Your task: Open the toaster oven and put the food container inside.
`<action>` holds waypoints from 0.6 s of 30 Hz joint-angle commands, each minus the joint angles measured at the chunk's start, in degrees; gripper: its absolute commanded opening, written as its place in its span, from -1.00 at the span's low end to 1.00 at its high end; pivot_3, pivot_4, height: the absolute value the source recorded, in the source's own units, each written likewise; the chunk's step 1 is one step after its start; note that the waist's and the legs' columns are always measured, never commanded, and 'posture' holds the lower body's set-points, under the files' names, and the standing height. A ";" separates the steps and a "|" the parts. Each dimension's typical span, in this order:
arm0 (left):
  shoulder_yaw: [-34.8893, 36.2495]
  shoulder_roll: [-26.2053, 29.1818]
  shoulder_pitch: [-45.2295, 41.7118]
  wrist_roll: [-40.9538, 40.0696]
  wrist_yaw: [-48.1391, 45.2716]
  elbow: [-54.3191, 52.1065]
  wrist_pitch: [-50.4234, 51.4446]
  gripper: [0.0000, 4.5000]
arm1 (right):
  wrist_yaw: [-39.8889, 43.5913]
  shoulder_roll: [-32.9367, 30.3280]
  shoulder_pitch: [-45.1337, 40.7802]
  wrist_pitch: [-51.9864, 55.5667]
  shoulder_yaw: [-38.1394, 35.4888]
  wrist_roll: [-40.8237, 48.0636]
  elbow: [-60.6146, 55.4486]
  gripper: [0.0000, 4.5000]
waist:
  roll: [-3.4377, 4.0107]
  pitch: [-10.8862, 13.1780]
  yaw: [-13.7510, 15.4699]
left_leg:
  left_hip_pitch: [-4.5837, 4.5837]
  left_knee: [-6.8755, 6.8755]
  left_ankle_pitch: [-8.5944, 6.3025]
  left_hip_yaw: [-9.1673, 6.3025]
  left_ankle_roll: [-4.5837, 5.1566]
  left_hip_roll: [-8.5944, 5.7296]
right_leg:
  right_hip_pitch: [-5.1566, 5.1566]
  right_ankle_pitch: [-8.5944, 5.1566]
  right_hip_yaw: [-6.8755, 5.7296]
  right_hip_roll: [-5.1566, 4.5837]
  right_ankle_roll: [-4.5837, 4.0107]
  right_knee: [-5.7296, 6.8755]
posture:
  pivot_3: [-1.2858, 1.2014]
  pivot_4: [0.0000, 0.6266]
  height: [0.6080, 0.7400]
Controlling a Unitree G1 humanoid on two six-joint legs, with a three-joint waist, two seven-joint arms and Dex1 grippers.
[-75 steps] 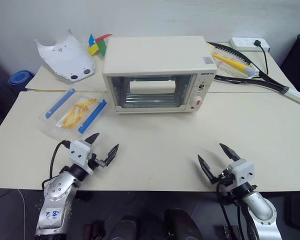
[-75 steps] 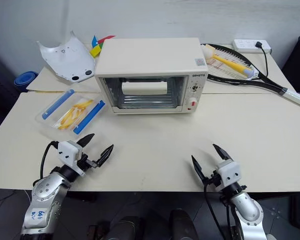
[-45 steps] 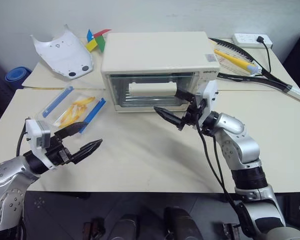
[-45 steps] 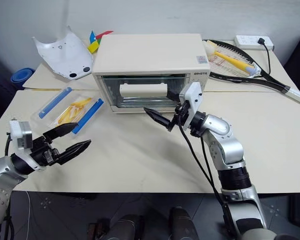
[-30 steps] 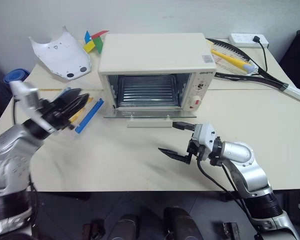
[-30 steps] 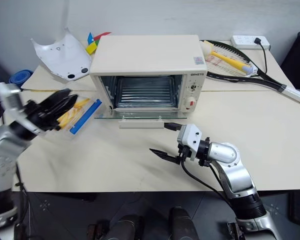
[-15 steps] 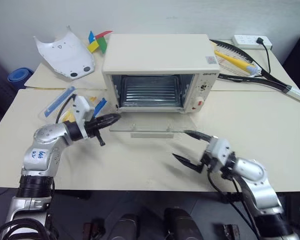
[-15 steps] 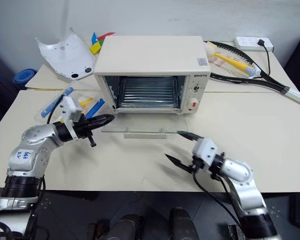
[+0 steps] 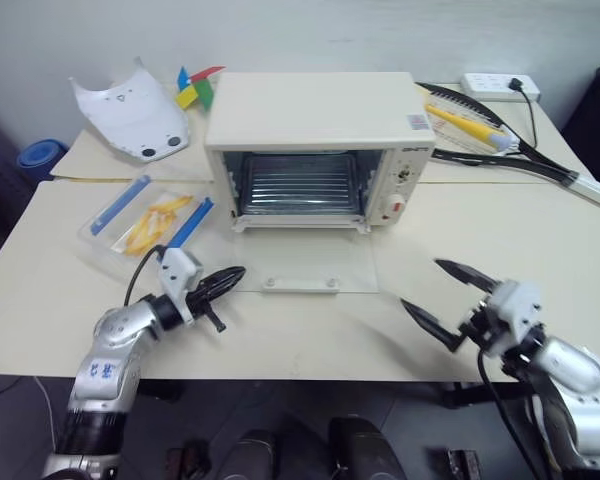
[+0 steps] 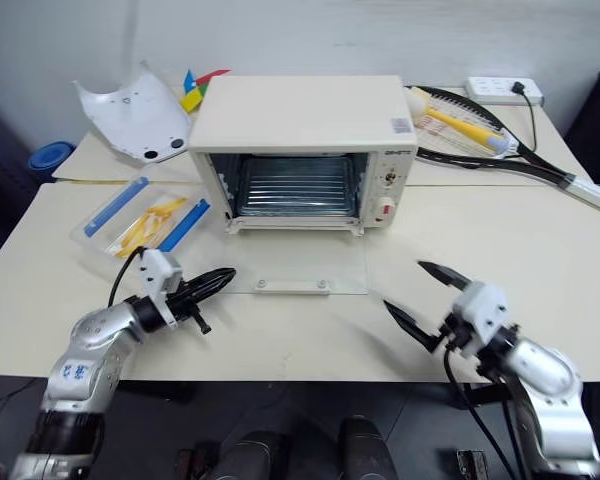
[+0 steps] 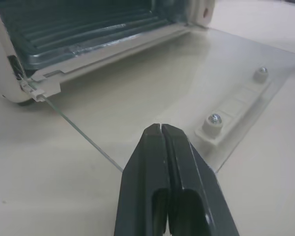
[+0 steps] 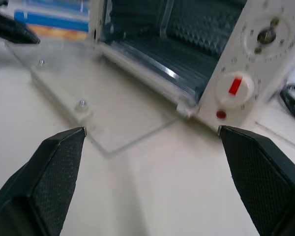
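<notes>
The toaster oven (image 9: 320, 145) is standing at the back of the desk (image 9: 480, 250) with its glass door (image 9: 302, 263) lying dropped flat in front of it, so the cavity and wire rack are showing. The food container (image 9: 145, 225) is lying on the desk to the oven's left, well clear of the door and untouched. It is looking like a light, thin-walled plastic box, probably a little flexible and slick on its clear faces, so gripping across the blue clip strips (image 9: 190, 224) or a short rim is likely giving the firmest purchase; squeezing the lid's middle risks buckling it. The left tool (image 9: 226, 278) is hanging low beside the door's left front corner, its fingers pressed together on nothing. The right tool (image 9: 448, 298) is hovering spread wide and empty, near the desk's front right.
</notes>
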 commanded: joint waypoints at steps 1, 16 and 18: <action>8.09 -0.14 6.94 -5.61 1.76 -7.13 0.44 -0.44 | 2.06 0.83 -4.02 2.53 1.34 5.12 -0.38 1.00 | -0.02 0.01 0.28 | 0.05 -0.11 0.00 -0.02 -0.02 0.04 | 0.01 0.00 -0.01 0.03 0.00 -0.02 | 0.03 -0.52 1.00; 39.04 -5.74 31.52 -27.89 20.22 -14.08 12.96 0.99 | 8.66 6.92 -14.71 -5.33 10.00 2.79 3.62 1.00 | -0.07 0.01 1.95 | 0.14 -0.09 -0.19 0.00 0.00 0.30 | 0.31 -0.01 0.01 0.27 -0.03 -0.58 | 0.03 -0.52 1.00; 38.94 -1.48 29.31 -33.36 26.41 -14.87 21.61 0.99 | 8.91 6.65 -14.47 -5.59 9.73 2.77 3.93 1.00 | -0.15 -0.02 2.23 | 0.13 -0.07 -0.20 -0.01 0.02 0.27 | 0.33 0.00 0.03 0.27 -0.03 -0.59 | 0.03 -0.52 1.00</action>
